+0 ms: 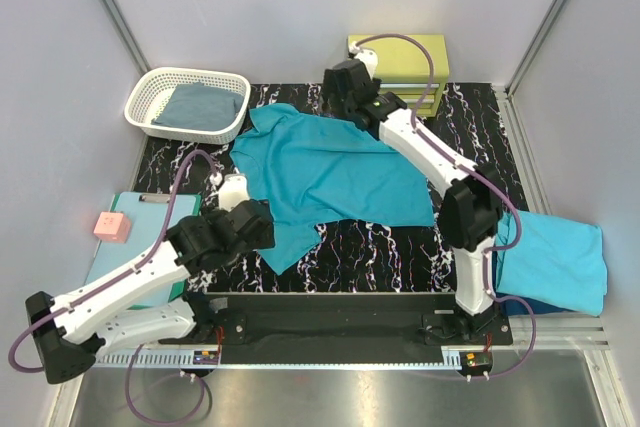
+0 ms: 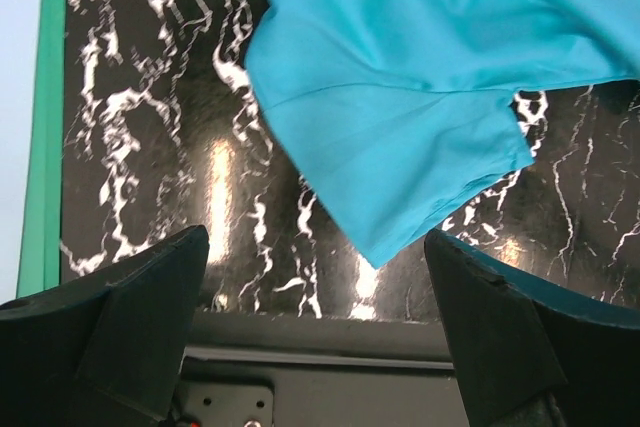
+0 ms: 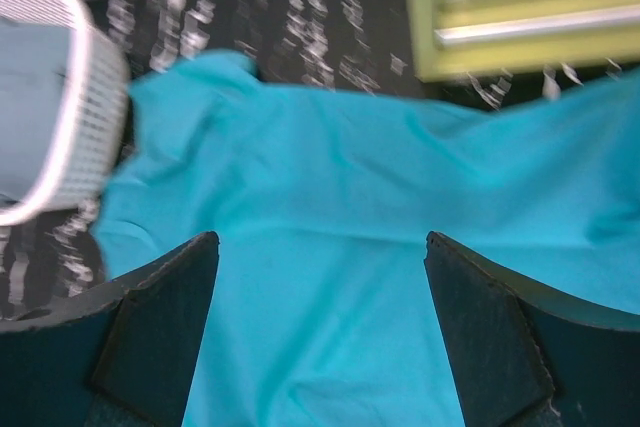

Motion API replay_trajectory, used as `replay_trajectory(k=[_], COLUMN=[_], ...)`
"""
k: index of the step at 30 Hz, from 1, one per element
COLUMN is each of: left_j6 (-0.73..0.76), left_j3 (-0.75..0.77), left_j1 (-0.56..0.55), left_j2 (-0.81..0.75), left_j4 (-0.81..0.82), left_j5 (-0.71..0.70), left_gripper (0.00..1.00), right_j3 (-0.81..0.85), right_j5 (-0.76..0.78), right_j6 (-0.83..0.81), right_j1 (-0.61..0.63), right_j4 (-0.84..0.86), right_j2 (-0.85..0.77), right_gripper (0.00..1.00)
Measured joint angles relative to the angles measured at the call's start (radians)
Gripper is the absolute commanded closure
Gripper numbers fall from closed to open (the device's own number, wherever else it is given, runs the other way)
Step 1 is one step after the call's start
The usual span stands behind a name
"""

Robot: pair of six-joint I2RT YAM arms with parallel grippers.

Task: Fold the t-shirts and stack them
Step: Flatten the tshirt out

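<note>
Top external view first: the teal t-shirt (image 1: 330,172) lies spread but rumpled across the middle of the black marbled mat (image 1: 400,247), one corner trailing toward my near-left side, so I judge we're at the start of the fold, with the cloth not yet squared. Left gripper (image 1: 232,192) hangs just off that near corner, and on the left wrist its jaws stand wide with nothing between them, the shirt's pointed corner (image 2: 375,247) just ahead. Right gripper (image 1: 338,107) sits over the far edge of the shirt; on the right wrist, blurred as it is, the jaws are parted over teal cloth (image 3: 330,207), gripping nothing. Next, I reckon, each one has to pinch an edge and pull it taut before any fold. Counting now: one teal shirt on the mat; one lighter turquoise shirt (image 1: 555,262) at the right edge, with a dark sliver under it that I can't identify; one grey-blue cloth (image 1: 205,107) folded in the single white basket (image 1: 150,97). One mint-green clipboard (image 1: 130,247), one pink block (image 1: 112,226), one yellow-green drawer box (image 1: 400,67).
</note>
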Motion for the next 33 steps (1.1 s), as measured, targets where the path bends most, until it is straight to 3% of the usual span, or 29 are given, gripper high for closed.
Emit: replay_trajectory(k=[3, 7, 19, 33], left_j6=[-0.033, -0.066, -0.03, -0.004], left_j3=[0.0, 0.0, 0.071, 0.118], left_j1=[-0.008, -0.02, -0.065, -0.192], left_j2=[-0.039, -0.095, 0.033, 0.174], left_j4=[-0.057, -0.106, -0.097, -0.027], left_j5=[-0.006, -0.015, -0.097, -0.164], left_gripper=[0.05, 0.05, 0.04, 0.03], right_j3=[0.129, 0.16, -0.077, -0.174], right_j5=[-0.015, -0.033, -0.015, 0.027], right_j6=[0.007, 0.011, -0.031, -0.064], right_j1=[0.024, 0.061, 0.093, 0.093], right_j4=[0.016, 0.044, 0.017, 0.005], right_j2=[0.064, 0.065, -0.015, -0.155], right_gripper=[0.09, 0.09, 0.08, 0.06])
